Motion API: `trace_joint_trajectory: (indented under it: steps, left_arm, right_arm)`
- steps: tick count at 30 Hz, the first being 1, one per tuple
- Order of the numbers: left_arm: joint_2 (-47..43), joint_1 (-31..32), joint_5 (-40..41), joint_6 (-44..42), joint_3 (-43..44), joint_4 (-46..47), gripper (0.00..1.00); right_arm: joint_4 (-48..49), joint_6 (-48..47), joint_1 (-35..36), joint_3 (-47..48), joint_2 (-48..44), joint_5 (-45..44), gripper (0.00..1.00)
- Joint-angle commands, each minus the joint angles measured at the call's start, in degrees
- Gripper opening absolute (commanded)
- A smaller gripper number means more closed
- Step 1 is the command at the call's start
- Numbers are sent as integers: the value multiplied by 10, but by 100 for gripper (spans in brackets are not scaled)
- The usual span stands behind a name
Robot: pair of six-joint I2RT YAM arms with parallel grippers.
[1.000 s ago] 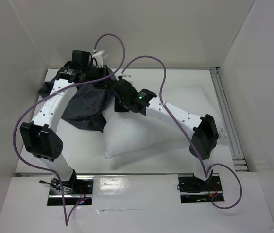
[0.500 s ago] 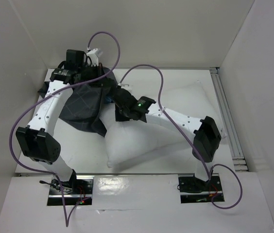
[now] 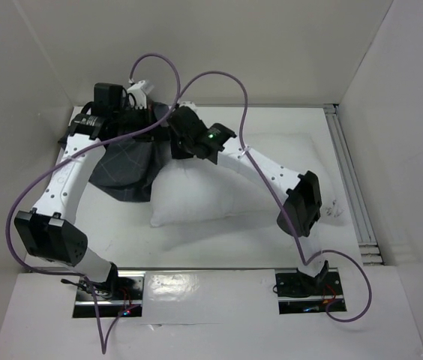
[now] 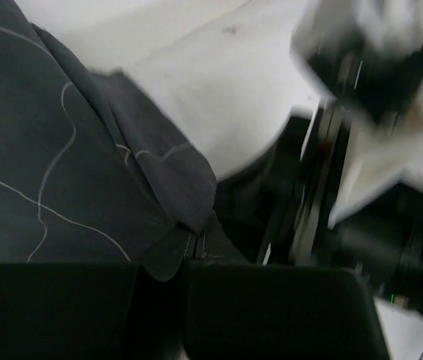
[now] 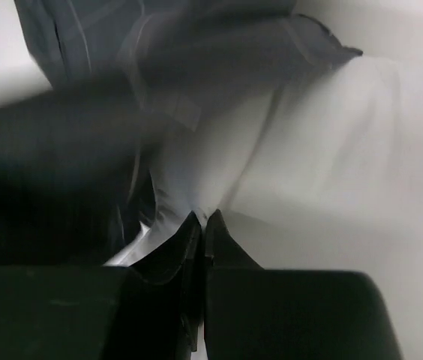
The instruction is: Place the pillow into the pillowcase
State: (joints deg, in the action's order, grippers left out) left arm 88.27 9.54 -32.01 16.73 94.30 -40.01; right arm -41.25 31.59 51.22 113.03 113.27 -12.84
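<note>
The white pillow (image 3: 223,187) lies mid-table, with its far left corner lifted against the dark grid-patterned pillowcase (image 3: 125,169), which hangs bunched at the back left. My left gripper (image 3: 157,118) is shut on the pillowcase's edge; in the left wrist view its tips (image 4: 196,238) pinch a fold of the pillowcase (image 4: 61,165), with the pillow (image 4: 211,97) behind. My right gripper (image 3: 175,141) is shut on the pillow's corner; in the right wrist view its tips (image 5: 204,219) pinch white pillow fabric (image 5: 331,157) just under the pillowcase (image 5: 166,45).
White walls close in the table at the back and on both sides. A metal rail (image 3: 350,187) runs along the right edge. Purple cables (image 3: 219,79) loop above both wrists. My right arm (image 4: 376,90) shows blurred close to the left gripper.
The left wrist has moved left, and the right wrist back and slightly left. The pillow has been dragged left and back with the right gripper, its corner now at the pillowcase. Both grips have stayed shut.
</note>
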Motion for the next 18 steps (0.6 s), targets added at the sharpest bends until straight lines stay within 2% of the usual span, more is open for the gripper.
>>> trace_joint_trajectory:
  steps: [1,7,12,18]
  left_arm:
    - [-37,0,-23,-6,-13,-1,0]
    - [-50,0,2,-11,-14,-22,0]
    - [-43,0,2,-16,-9,-34,0]
    - [-23,0,-22,-27,4,-53,0]
  right_arm:
    - [14,-23,-41,89,12,-9,0]
    - [31,-23,-124,57,5,-9,0]
    - [72,-4,-183,-3,-8,48,0]
    - [93,13,-198,9,20,83,0]
